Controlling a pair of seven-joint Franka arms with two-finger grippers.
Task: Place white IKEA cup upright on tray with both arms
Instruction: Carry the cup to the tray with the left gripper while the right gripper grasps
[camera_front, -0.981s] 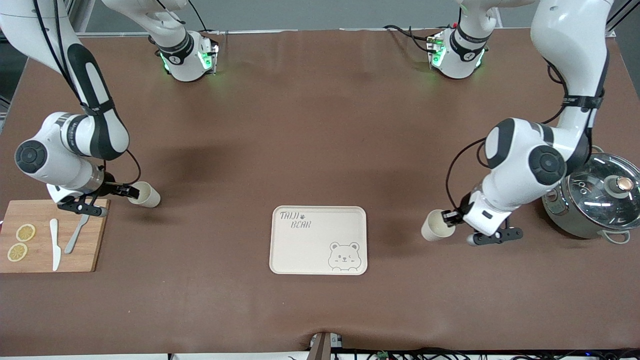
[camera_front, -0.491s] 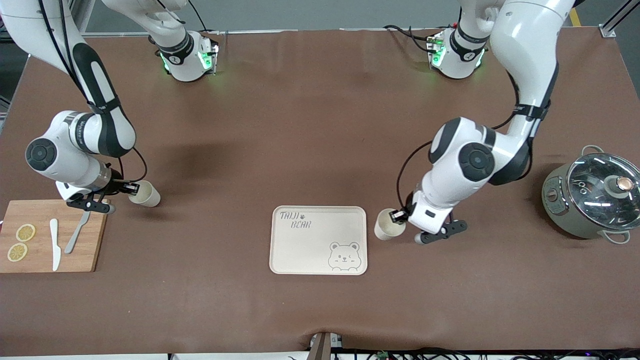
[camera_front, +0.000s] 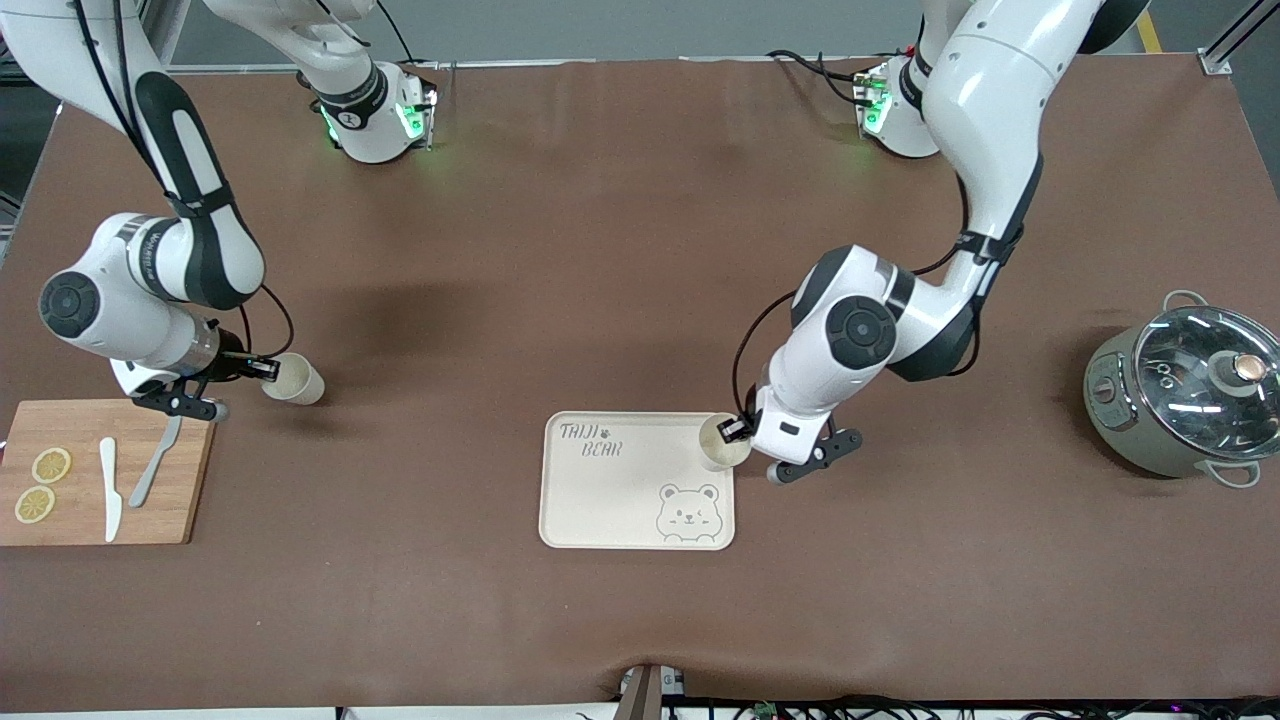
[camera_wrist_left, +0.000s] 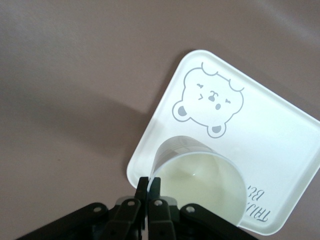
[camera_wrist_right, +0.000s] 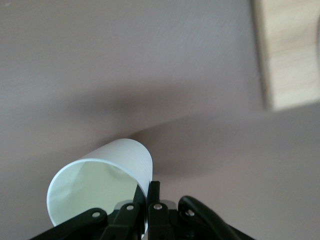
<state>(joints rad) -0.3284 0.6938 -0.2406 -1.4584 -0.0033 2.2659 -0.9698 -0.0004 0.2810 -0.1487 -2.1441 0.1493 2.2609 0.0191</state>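
Observation:
The cream tray (camera_front: 610, 500) with "TAIJI BEAR" lettering and a bear face lies at the table's middle; it also shows in the left wrist view (camera_wrist_left: 280, 150). My left gripper (camera_front: 737, 431) is shut on the rim of a white cup (camera_front: 720, 445), tilted, over the tray's edge toward the left arm's end; the same cup (camera_wrist_left: 205, 185) and gripper (camera_wrist_left: 150, 184) show in the left wrist view. My right gripper (camera_front: 262, 369) is shut on the rim of a second white cup (camera_front: 297, 381), tilted, just over the table beside the cutting board; the right wrist view shows that cup (camera_wrist_right: 100, 182) and gripper (camera_wrist_right: 148, 192).
A wooden cutting board (camera_front: 150, 520) with a white knife, a grey knife and two lemon slices lies at the right arm's end, near the front camera. A grey pot with a glass lid (camera_front: 1185, 400) stands at the left arm's end.
My left gripper has carried its cup from near the pot across the table to over the tray's edge. My right gripper and its cup have barely shifted.

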